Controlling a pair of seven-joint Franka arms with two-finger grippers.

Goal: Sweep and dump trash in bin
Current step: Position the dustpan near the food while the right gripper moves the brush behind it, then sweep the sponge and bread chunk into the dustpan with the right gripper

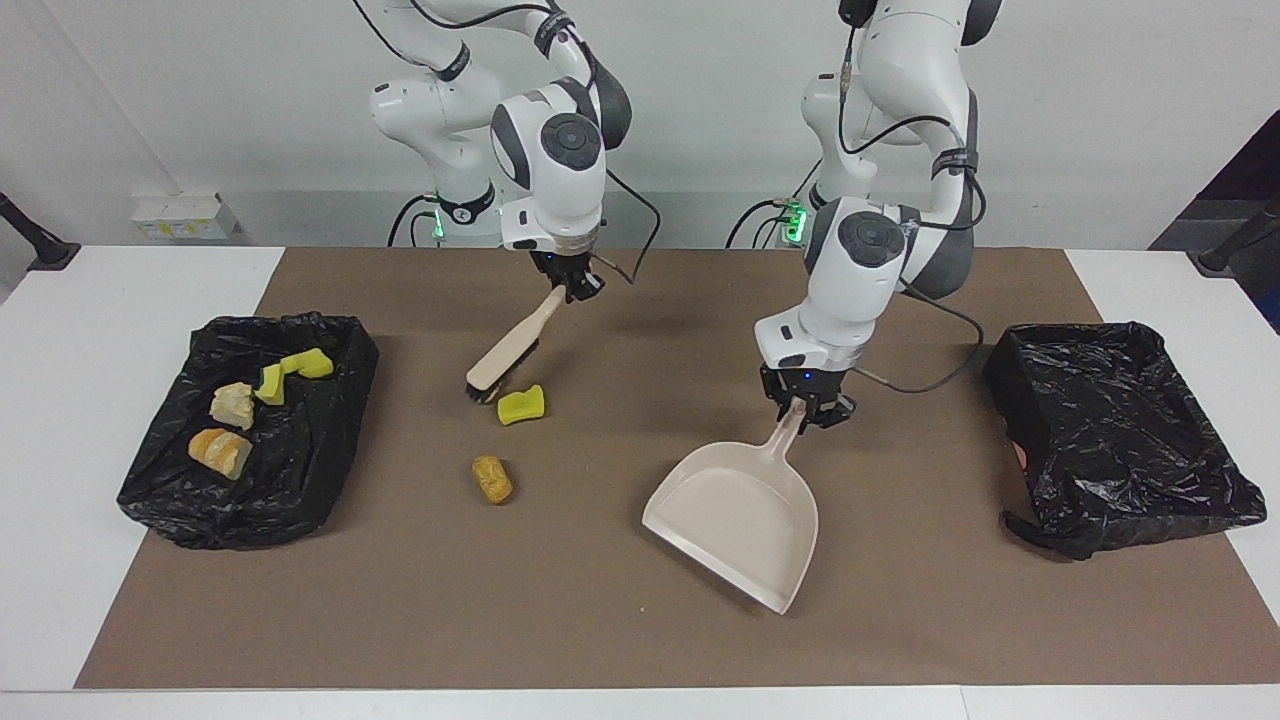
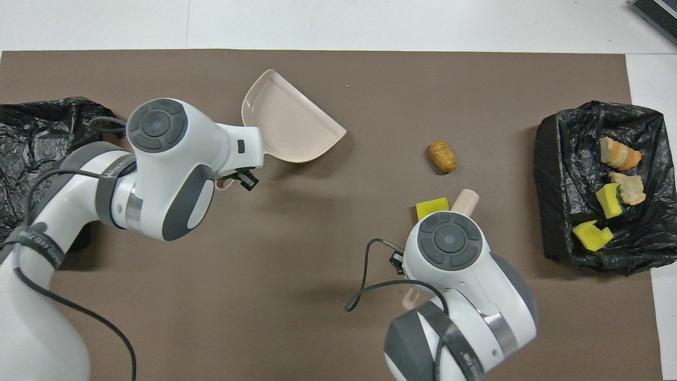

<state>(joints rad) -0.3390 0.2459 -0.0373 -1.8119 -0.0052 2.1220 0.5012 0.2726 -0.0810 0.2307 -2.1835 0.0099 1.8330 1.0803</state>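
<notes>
My right gripper (image 1: 568, 289) is shut on the handle of the beige brush (image 1: 505, 350), which slants steeply down with its bristles just above the mat. Beside the bristles lies a yellow sponge piece of trash (image 1: 522, 404) (image 2: 431, 207). A brown lump (image 1: 492, 479) (image 2: 443, 156) lies farther from the robots. My left gripper (image 1: 806, 410) (image 2: 233, 180) is shut on the handle of the beige dustpan (image 1: 735, 520) (image 2: 288, 124). The pan hangs tilted over the mat, its mouth turned toward the trash. The black-lined bin (image 1: 300, 470) (image 2: 560, 174) at the right arm's end holds several trash pieces.
A second black-lined bin (image 1: 1110, 430) (image 2: 37, 137) stands at the left arm's end of the brown mat (image 1: 600, 620). In the overhead view the right arm's wrist (image 2: 449, 246) covers most of the brush.
</notes>
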